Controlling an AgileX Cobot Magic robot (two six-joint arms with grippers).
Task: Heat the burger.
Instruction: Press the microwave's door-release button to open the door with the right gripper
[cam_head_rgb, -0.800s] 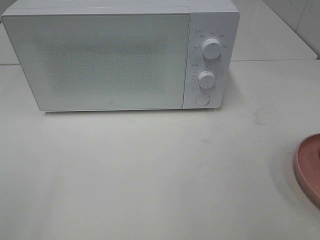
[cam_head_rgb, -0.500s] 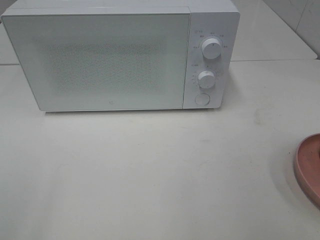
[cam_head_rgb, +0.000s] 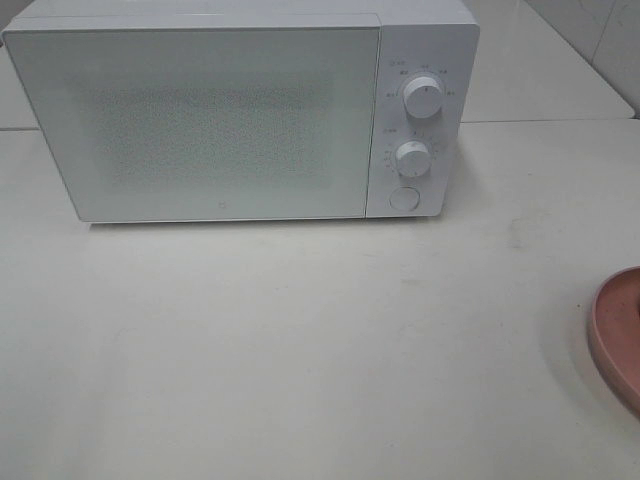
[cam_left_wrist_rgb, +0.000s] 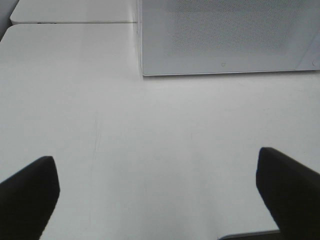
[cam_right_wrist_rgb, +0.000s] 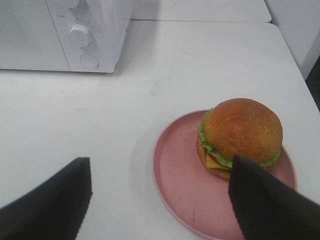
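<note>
— So, how do the jaws stand?

— Spread wide on both arms, and empty. The left gripper hangs over the bare white table, and its dark fingers are far apart. The right gripper is just as wide. One of its fingers overlaps the rim of the pink plate in the wrist view, and I cannot tell whether it touches.

— And the burger?

— The burger sits off-centre on that plate, bun up, with lettuce and cheese showing. The plate rests on the table, right of the microwave and nearer the front edge. The high view cuts it off.

— The microwave?

— Its door is closed. Two knobs and a round button are on its right panel.
</note>
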